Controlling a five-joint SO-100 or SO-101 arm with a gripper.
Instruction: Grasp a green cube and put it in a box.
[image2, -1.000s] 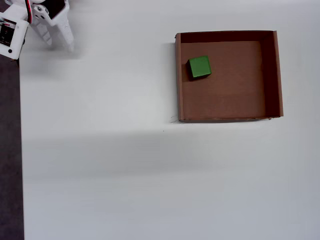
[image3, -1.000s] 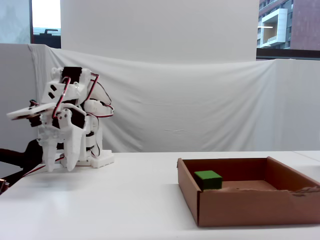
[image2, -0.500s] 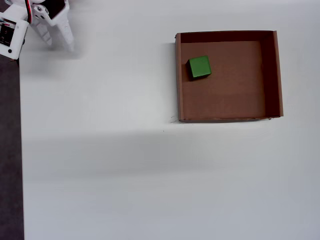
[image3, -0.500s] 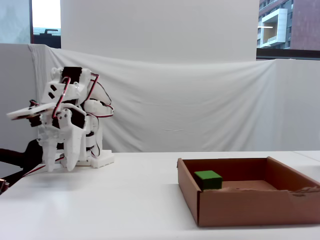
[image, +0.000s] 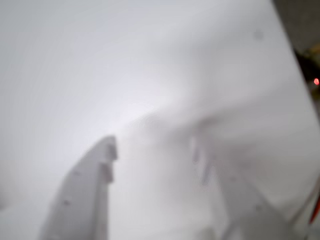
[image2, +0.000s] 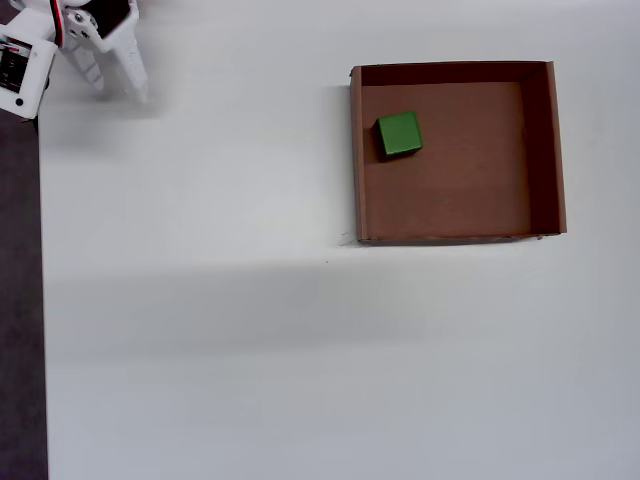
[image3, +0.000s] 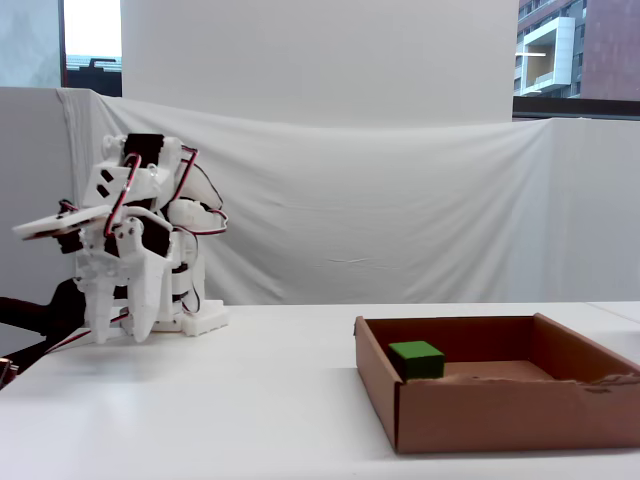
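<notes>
The green cube rests on the floor of the brown cardboard box, close to its left wall in the overhead view. The fixed view shows the green cube behind the front wall of the box. My white gripper is folded back at the table's far left corner, well away from the box. In the fixed view the gripper points down just above the table. In the blurred wrist view the gripper is open, with only white table between its fingers.
The table's left edge meets a dark strip in the overhead view. A white cloth backdrop hangs behind the table. The arm's base stands at the back left.
</notes>
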